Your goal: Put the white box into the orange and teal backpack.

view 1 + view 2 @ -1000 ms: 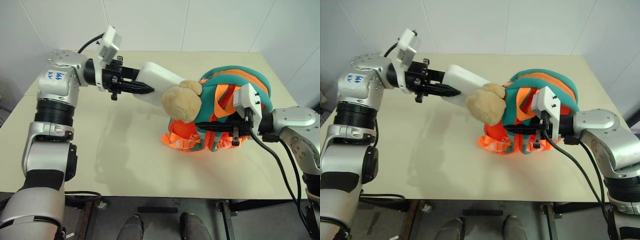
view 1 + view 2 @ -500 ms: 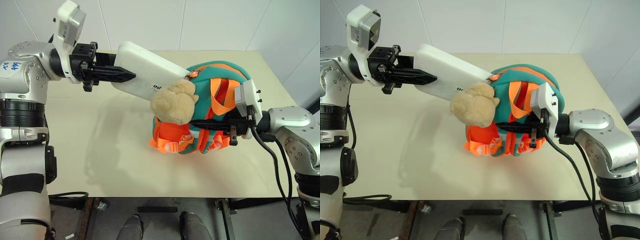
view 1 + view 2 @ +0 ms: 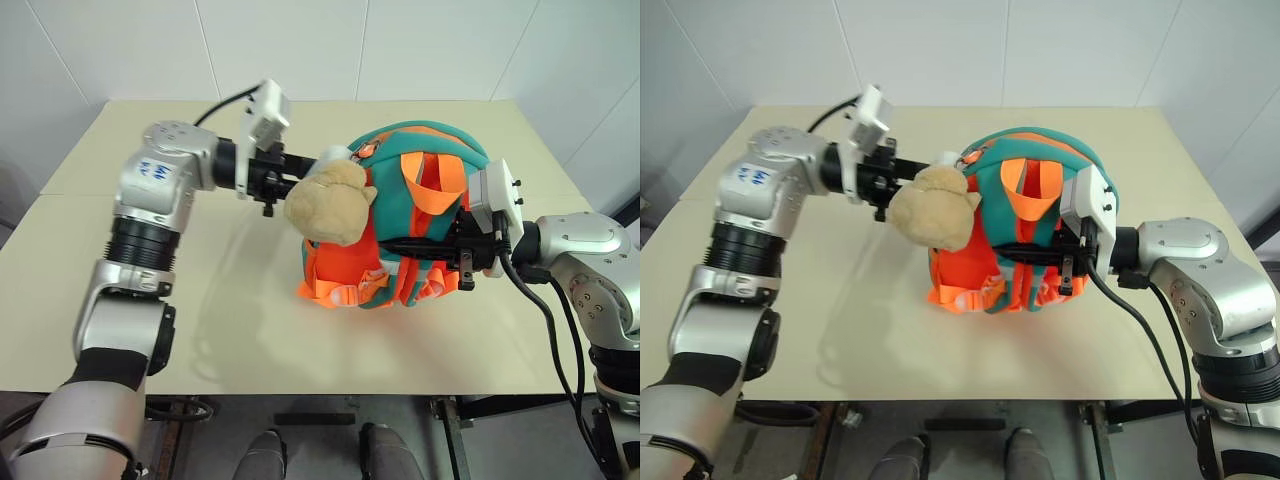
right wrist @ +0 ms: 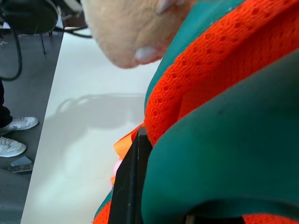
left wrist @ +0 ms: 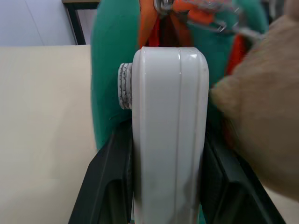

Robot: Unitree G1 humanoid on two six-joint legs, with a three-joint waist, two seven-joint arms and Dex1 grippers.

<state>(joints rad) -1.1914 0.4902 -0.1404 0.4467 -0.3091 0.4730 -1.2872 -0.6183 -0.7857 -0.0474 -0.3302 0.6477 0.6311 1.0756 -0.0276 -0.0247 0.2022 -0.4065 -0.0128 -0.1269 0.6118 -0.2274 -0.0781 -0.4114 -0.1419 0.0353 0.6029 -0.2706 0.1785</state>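
Left claw, clamping the white box, has pushed it into the backpack.

The small orange and teal fabric backpack stands upright near the middle of the flat beige surface. Its tan plush toy head hangs on its left side. Behind that head, the flat white plastic box reaches from the left into the backpack's top. The left gripper lies left of the backpack, the right gripper against its right side.

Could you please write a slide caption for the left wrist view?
Left end effector pushing the flat white plastic box into the orange and teal fabric backpack.
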